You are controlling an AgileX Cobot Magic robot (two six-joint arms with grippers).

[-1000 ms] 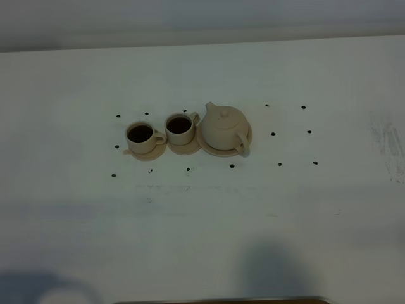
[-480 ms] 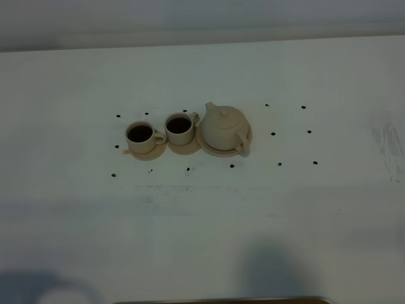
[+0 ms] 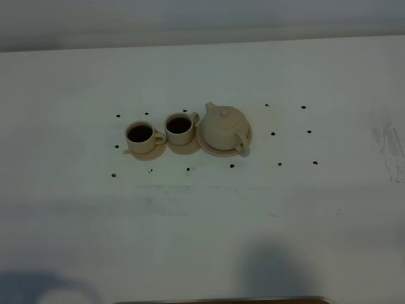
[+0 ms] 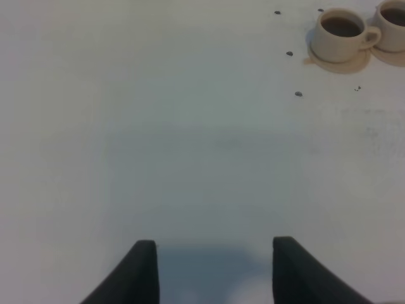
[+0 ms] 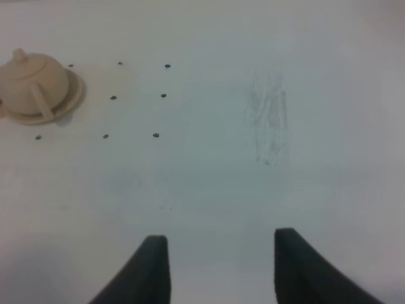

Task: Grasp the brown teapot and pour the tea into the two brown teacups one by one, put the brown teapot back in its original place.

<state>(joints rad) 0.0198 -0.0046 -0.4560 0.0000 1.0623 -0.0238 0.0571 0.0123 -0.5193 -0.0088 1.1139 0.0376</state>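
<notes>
Sitting just as before, brown teapot (image 3: 224, 128) on its plate (image 3: 206, 145), both teacups (image 3: 140, 135) (image 3: 180, 126) full, far ahead of both grippers (image 4: 214, 266) (image 5: 221, 263), each spread apart, holding nothing.

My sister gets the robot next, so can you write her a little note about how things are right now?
Left gripper: jaws apart, empty.
Right gripper: jaws apart, empty.
Brown teapot: upright, lid on, on its wide saucer.
Two teacups: on their small saucers, left of the pot, both holding dark tea.
Done: both cups look filled, pot back.
Left: seemingly nothing.
</notes>
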